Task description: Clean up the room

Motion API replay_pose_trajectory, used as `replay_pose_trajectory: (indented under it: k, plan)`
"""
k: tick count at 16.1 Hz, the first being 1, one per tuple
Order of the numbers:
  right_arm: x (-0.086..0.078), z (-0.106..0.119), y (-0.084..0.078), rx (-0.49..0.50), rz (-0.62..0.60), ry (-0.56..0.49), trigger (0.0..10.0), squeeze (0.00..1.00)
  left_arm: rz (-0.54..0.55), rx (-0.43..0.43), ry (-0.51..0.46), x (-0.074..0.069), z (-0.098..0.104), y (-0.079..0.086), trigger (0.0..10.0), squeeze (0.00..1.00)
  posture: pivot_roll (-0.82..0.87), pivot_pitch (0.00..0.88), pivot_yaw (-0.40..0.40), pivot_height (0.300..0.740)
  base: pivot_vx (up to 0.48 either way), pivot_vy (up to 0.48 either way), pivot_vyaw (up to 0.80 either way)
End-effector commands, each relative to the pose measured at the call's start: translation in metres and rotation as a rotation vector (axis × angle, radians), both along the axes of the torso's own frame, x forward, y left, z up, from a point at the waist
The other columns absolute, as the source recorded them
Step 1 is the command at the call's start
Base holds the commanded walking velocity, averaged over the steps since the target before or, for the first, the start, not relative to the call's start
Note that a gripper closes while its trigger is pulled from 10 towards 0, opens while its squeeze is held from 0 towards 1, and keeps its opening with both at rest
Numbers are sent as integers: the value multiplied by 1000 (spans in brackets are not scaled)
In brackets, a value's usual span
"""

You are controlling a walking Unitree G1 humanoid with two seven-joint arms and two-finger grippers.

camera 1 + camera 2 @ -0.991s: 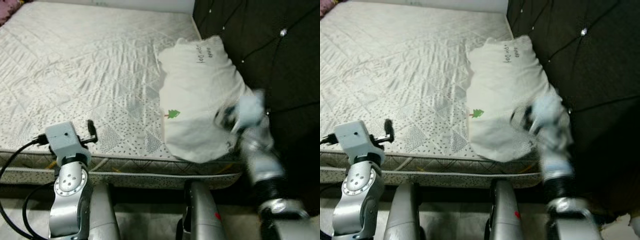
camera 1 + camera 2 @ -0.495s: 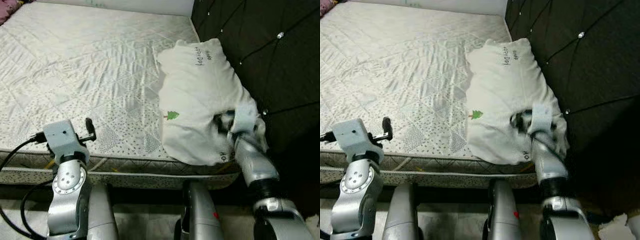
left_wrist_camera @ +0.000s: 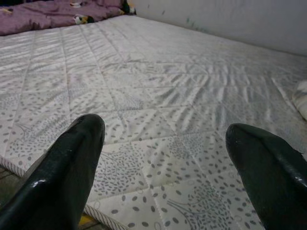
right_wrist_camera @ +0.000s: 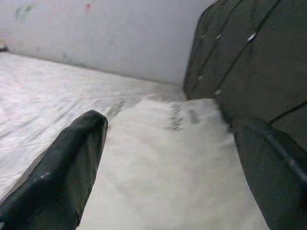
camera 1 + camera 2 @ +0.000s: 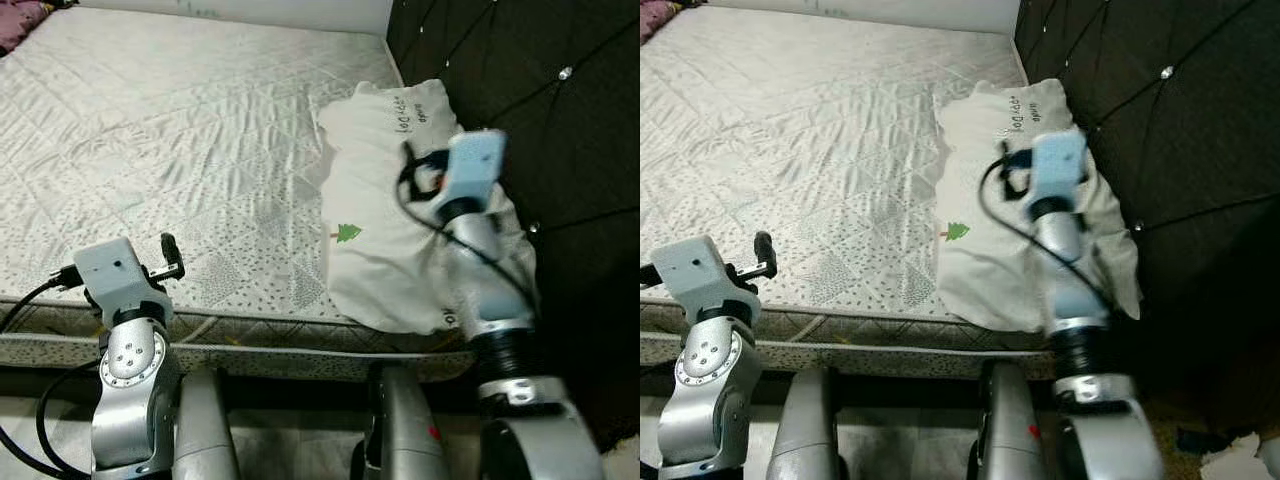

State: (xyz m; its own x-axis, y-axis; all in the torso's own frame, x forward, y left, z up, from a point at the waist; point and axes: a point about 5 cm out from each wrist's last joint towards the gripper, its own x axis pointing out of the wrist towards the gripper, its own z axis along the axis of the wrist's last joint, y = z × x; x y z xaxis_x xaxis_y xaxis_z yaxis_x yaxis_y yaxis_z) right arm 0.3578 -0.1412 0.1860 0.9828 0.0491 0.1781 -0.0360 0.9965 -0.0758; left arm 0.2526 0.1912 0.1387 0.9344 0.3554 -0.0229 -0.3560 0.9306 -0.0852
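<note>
Pillow [image 5: 400, 200] lies at the mattress's [image 5: 180, 150] right end against the dark tufted headboard [image 5: 540, 120]; right end effector [image 4: 168, 158], fingers apart, now hovers over it, having risen from its front edge; left wrist view shows purple bedding [image 3: 43, 19] far off; left end effector [image 3: 168, 167] spread above the mattress edge.

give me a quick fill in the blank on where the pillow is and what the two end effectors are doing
1. The white pillow lies on the mattress against the dark tufted ____.
2. The small printed tree on the pillow is coloured ____.
3. The right end effector is over the pillow with its fingers ____.
4. The left end effector hovers above the mattress's near ____.

Missing words: headboard; green; open; edge
</note>
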Motion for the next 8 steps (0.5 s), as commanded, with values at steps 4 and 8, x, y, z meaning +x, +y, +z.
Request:
replay_pose_trajectory:
  k: [4,8]
  plan:
    - [0,-5,5,59,-3,25,10000,0,-32,-15,-9,2,1,-7,10000,0,104,13,-45,585,0,0,0]
    - [1,-5,6,56,-3,27,10000,0,-44,-30,-9,4,1,-11,10000,0,99,15,-45,635,0,0,0]
